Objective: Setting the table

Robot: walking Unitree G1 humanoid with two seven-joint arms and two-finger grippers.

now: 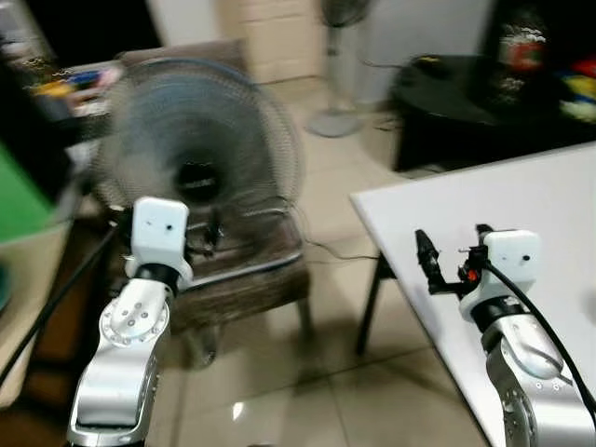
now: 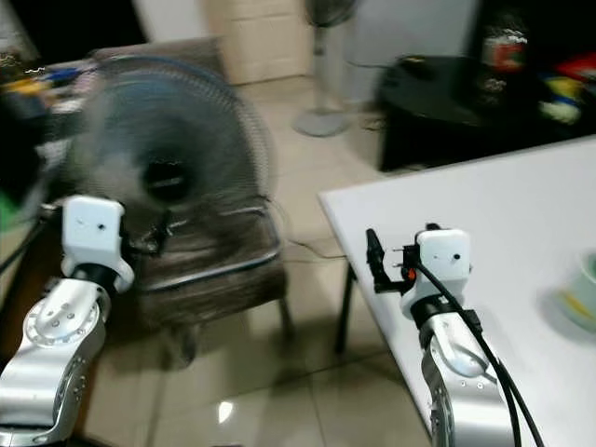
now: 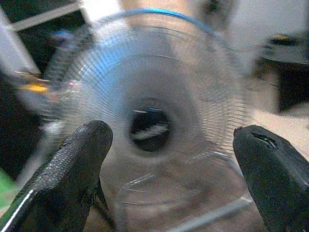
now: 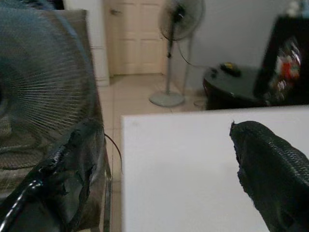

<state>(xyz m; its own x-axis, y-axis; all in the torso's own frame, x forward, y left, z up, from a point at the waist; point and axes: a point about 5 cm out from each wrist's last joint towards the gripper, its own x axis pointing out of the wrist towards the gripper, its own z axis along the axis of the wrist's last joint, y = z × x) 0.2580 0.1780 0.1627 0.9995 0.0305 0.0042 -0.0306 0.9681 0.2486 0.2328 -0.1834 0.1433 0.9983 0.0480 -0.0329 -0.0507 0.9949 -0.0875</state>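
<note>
Blurred head views. White bench (image 1: 521,214) at right, its far left corner beside the right end effector (image 1: 453,263), held just above the edge, fingers (image 4: 72,174) spread apart, empty. Pale green dish (image 2: 585,291) on the bench near the right edge, partly cut off. Left end effector (image 3: 174,174) raised before a large fan (image 1: 197,140) propped on a brown chair (image 1: 244,279), fingers wide apart, gripping nothing. Standing fan (image 4: 175,48) near a door (image 4: 133,36).

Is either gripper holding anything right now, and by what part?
Nothing is held. The left gripper is open in front of the fan; the right gripper is open over the white table.
</note>
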